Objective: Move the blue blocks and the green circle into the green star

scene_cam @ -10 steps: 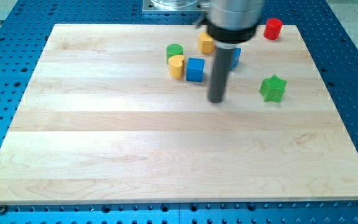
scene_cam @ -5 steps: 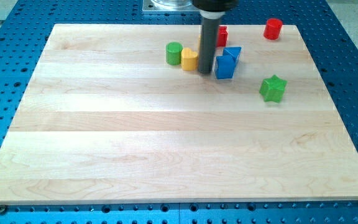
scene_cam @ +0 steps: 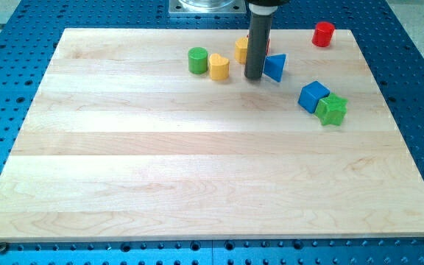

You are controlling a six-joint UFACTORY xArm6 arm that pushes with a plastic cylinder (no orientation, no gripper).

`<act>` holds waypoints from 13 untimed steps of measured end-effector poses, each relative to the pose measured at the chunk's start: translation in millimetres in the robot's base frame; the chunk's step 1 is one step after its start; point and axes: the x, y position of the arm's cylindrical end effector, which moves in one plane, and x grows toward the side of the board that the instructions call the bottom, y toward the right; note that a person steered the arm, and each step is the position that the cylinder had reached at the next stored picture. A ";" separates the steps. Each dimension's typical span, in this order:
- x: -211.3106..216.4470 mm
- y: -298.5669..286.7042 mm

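The blue cube (scene_cam: 313, 96) had just been pushed against the green star (scene_cam: 333, 110). The tip (scene_cam: 254, 76) was placed beside the blue triangle (scene_cam: 274, 67); no jaws exist. The green circle (scene_cam: 197, 60) remained far from the star.

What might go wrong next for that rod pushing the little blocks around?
My tip sits right beside the blue triangle, with a yellow block and a red one partly hidden behind the rod, so a push may drag those along. The blue cube already touches the green star; ramming in more blocks might knock both away. The green circle touches the yellow heart, which may tag along.
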 end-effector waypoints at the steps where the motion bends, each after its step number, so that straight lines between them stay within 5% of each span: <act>1: -9.6 38.0; 3: 24.2 75.8; 4: -3.3 89.8; 5: 12.7 109.0; 6: 45.6 110.8; 10: 47.1 56.7; 13: 44.3 -160.6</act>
